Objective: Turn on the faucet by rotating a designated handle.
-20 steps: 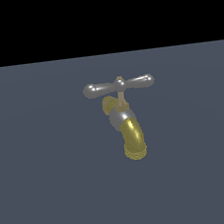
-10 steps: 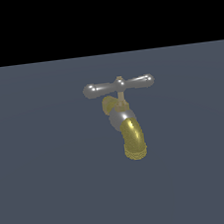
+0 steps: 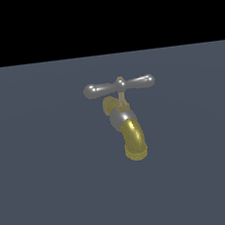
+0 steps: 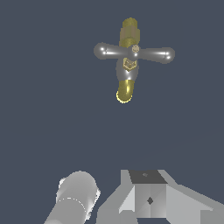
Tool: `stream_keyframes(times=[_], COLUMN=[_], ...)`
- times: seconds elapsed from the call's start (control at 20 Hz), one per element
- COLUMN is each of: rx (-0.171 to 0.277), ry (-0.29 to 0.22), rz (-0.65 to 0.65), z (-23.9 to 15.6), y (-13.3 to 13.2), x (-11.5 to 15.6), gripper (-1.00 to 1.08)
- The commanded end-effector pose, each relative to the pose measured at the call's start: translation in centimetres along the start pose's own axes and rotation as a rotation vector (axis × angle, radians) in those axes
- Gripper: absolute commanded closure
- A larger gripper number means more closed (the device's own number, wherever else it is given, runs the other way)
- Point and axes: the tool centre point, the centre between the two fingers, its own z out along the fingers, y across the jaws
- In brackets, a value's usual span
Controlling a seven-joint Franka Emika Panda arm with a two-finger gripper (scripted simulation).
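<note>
The faucet (image 3: 128,127) stands in the middle of the exterior view, its curved brass-yellow spout (image 3: 134,140) bending down toward the camera. Across its top lies the handle (image 3: 119,85), a silver-grey bar with two rounded ends and a small brass hub. The wrist view looks onto the faucet (image 4: 127,78) from a distance, with the handle (image 4: 134,53) lying crosswise over the spout. A grey block of my hand (image 4: 148,197) and a pale cylinder (image 4: 74,197) fill that view's near edge. No fingers show, and the arm is absent from the exterior view.
A flat dark blue-grey surface (image 3: 54,191) surrounds the faucet on all sides. A black band fills the background above it in the exterior view.
</note>
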Motion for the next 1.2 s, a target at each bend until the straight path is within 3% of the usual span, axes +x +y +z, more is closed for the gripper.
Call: stream_keyframes(times=[0.0, 1.15], rx=[0.001, 0.006], ry=[0.0, -0.002], rz=[-0.06, -0.598], z=[1.0, 10.1], y=[0.8, 8.0], x=[0.1, 3.0], gripper=[1.08, 1.08])
